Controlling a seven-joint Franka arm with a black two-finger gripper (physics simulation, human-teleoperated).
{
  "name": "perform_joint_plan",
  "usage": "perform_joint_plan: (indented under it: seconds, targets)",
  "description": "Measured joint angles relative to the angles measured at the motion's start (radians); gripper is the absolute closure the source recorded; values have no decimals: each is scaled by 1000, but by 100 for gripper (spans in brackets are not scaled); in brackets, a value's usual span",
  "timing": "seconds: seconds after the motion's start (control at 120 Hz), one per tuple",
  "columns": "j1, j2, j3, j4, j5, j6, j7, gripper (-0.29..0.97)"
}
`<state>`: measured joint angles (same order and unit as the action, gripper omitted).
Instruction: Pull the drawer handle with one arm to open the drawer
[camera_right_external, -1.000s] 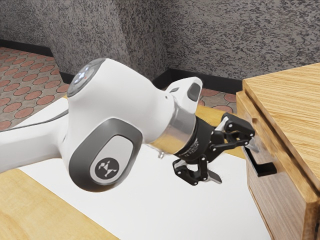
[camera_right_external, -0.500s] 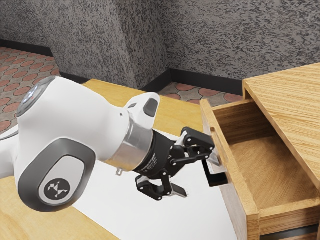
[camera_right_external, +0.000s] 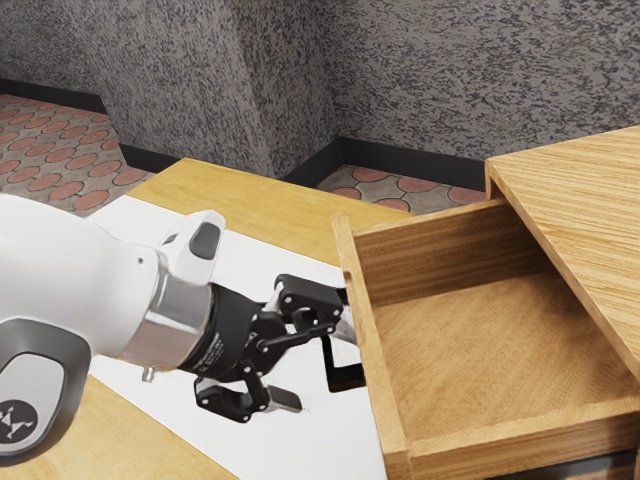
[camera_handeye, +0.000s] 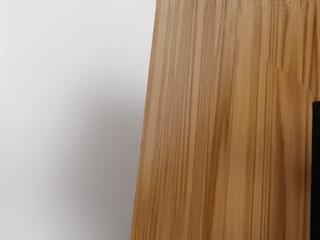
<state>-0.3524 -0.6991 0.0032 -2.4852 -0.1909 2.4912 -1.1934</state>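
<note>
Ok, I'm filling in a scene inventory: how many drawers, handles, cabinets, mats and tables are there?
drawer: 1
handle: 1
cabinet: 1
white mat: 1
table: 1
Total: 5

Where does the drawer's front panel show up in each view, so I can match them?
Exterior view: the front panel runs edge-on down the middle, with the black handle on its outer face.
Wrist view: the front panel is the close-up wood grain.
Shared landmark: the white mat lying beside the panel in both.
</note>
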Motion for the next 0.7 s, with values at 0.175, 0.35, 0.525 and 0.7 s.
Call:
perform_joint_plan:
  seconds: [0.175, 0.35, 0.525, 0.7]
  targets:
    - [20, -73, 0, -45, -3, -9, -3, 0]
    - [42, -154, 1, -98, -5, -25, -5, 0]
    - [86, -244, -4, -97, -2, -87, -8, 0]
    - [116, 75, -46, 464, 62, -410, -10, 0]
